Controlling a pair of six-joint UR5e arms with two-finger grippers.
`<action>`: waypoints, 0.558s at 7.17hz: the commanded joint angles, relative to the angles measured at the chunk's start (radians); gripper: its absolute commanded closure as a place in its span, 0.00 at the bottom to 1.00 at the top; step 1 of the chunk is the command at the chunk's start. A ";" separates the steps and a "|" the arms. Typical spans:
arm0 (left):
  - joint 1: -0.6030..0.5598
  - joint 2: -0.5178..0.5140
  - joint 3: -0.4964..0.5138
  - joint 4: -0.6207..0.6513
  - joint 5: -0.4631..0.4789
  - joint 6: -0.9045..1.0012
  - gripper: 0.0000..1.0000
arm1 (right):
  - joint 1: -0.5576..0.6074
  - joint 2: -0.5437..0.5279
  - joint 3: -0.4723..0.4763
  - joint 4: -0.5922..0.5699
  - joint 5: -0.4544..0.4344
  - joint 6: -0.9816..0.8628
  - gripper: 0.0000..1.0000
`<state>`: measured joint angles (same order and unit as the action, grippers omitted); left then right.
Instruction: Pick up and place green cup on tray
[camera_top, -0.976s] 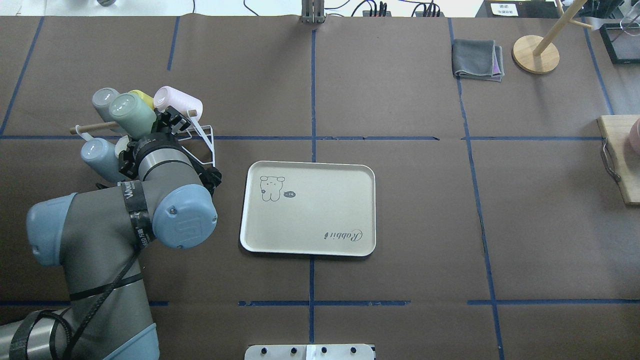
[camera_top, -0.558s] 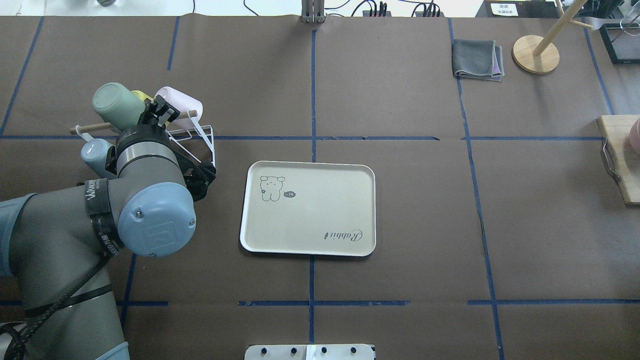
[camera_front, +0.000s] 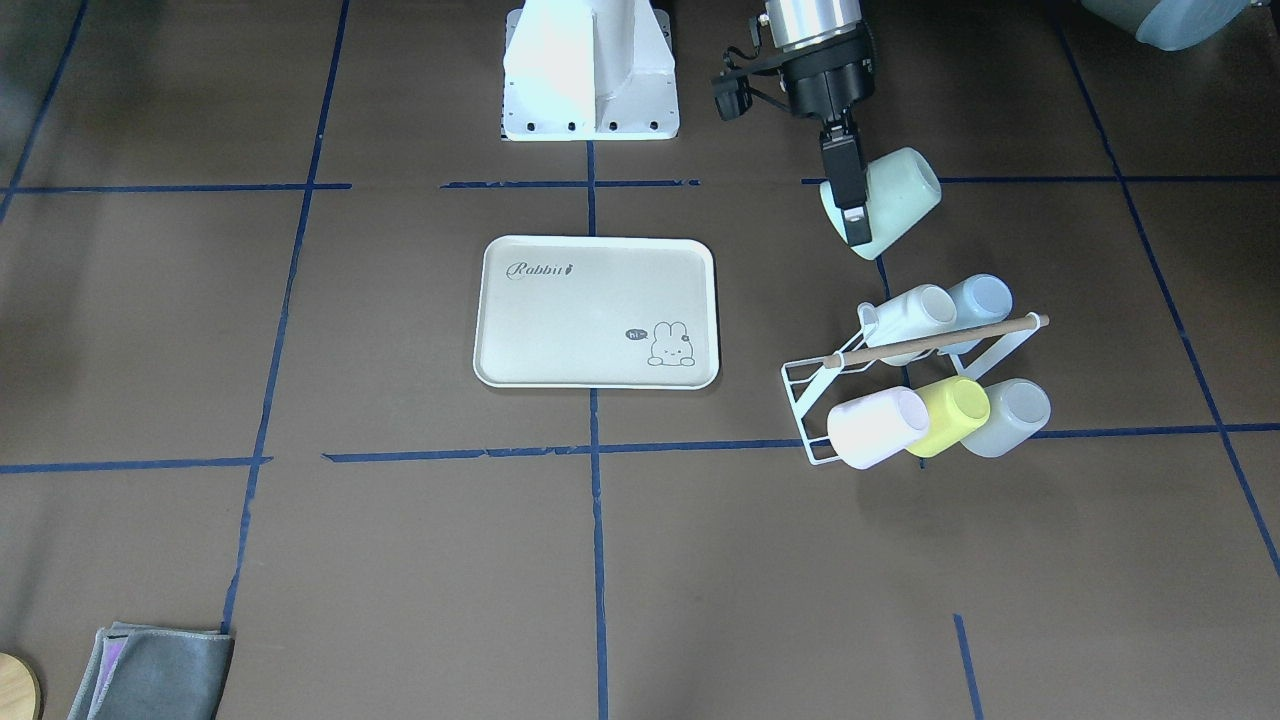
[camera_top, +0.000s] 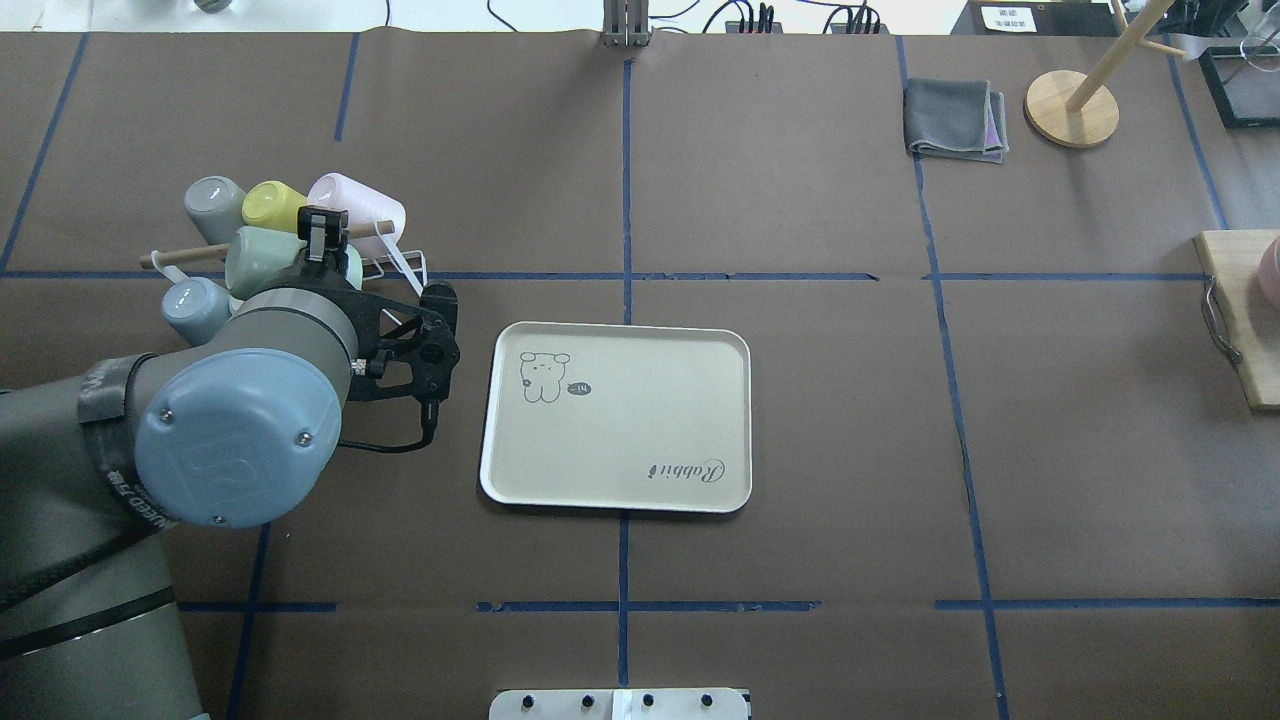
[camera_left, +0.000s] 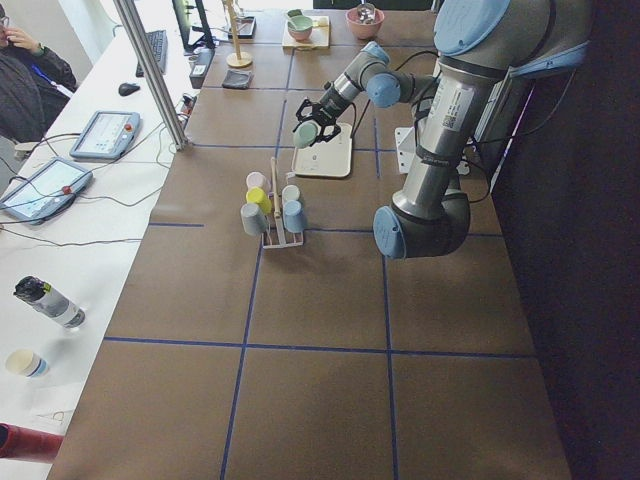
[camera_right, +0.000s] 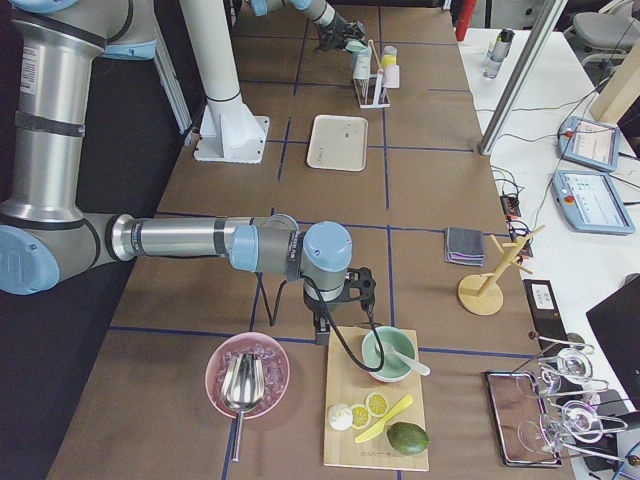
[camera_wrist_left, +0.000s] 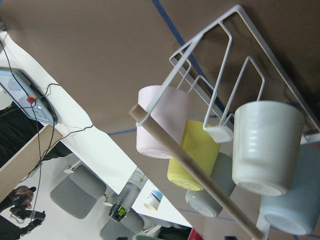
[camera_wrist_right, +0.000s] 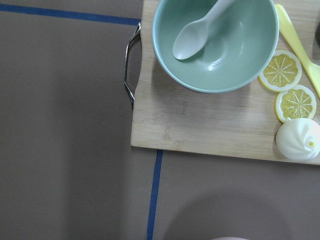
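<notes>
The green cup (camera_front: 892, 195) is pale mint and hangs tilted in the air, held at its rim by my left gripper (camera_front: 853, 225), which is shut on it. It is off the rack, on the robot's side of it. In the overhead view the green cup (camera_top: 262, 262) and the left gripper (camera_top: 324, 250) overlap the rack. The cream tray (camera_front: 596, 330) with the bunny and "Rabbit" script lies flat, apart from the cup, and shows as the tray (camera_top: 640, 430) from overhead. My right gripper (camera_right: 322, 335) hovers by a cutting board; it is open and empty.
A white wire rack (camera_front: 805, 385) with a wooden rod holds white, pale blue, pink, yellow-green and grey-blue cups. A wooden board (camera_wrist_right: 200, 125) carries a green bowl (camera_wrist_right: 220, 55), spoon and lemon slices. A grey cloth (camera_top: 955, 120) and wooden stand (camera_top: 1070, 108) sit far right.
My left gripper has swung the green cup back from the rack toward the robot, and the wrist has turned. The yellow-green cup is uncovered now. The tray has not moved.
</notes>
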<state>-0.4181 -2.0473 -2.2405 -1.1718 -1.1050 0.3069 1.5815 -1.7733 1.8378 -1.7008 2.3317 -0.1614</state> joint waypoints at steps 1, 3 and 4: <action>0.001 0.001 -0.011 -0.160 -0.100 -0.298 0.38 | 0.002 0.000 0.000 0.001 -0.002 -0.001 0.00; 0.009 0.003 -0.001 -0.347 -0.102 -0.467 0.38 | 0.000 0.000 0.000 0.001 -0.003 -0.001 0.00; 0.013 0.003 0.024 -0.446 -0.102 -0.545 0.38 | 0.000 0.000 0.000 0.001 -0.003 -0.001 0.00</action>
<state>-0.4102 -2.0451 -2.2373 -1.4995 -1.2051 -0.1390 1.5818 -1.7733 1.8377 -1.6997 2.3291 -0.1626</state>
